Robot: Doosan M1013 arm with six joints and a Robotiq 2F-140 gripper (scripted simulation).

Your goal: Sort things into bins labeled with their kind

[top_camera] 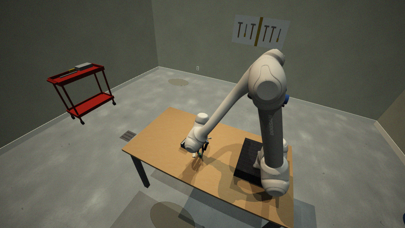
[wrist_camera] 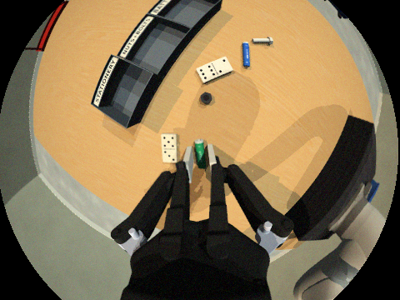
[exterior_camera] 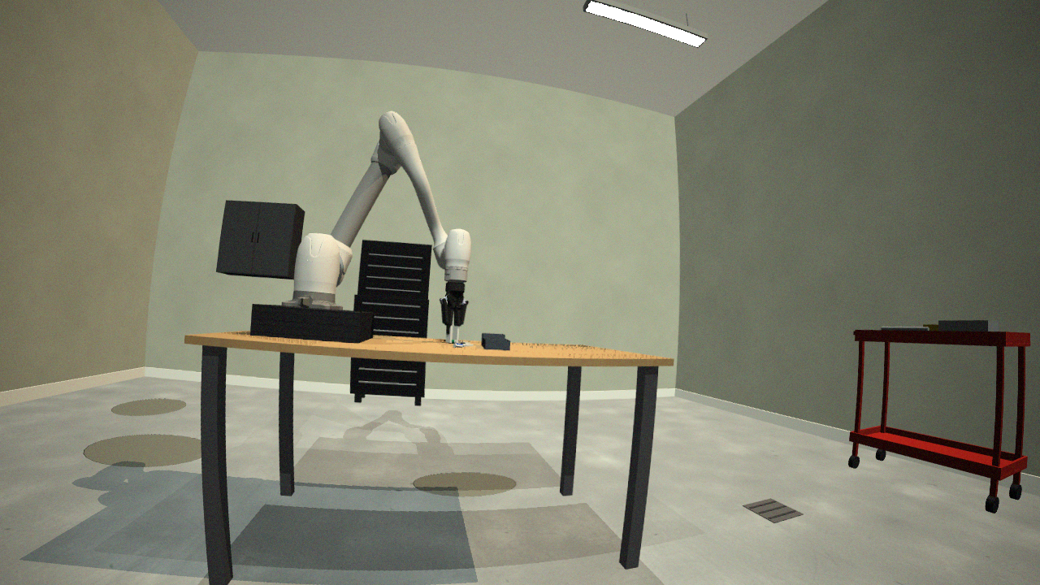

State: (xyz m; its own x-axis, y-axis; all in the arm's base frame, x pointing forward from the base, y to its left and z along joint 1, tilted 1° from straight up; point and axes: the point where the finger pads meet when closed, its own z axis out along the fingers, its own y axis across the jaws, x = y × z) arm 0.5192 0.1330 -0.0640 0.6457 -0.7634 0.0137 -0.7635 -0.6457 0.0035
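Our gripper (wrist_camera: 200, 166) hangs low over the wooden table (top_camera: 158, 133), pointing straight down, fingers narrow w/ a small green cylinder (wrist_camera: 199, 153) lying between the tips. Fingers stand right where they were set, so we read no grip on it; whether the pads touch its sides, we can't tell.

Just left of the cylinder in the wrist view lies a white domino (wrist_camera: 169, 148), flat on the table. Farther out: a small black disc (wrist_camera: 206, 98), a 2nd domino (wrist_camera: 215, 69), a blue cylinder (wrist_camera: 246, 53) and a grey bolt (wrist_camera: 262, 40), all apart from each other.

The black bin row (wrist_camera: 157, 50), 3 compartments side by side w/ white labels along one long wall, sits on the table beyond the dominoes. Labels too small for us to read. We see nothing inside the compartments.

The arm's dark base block (top_camera: 246, 161) is at the table's other end. A red cart (top_camera: 75, 73) stands well off by the wall.
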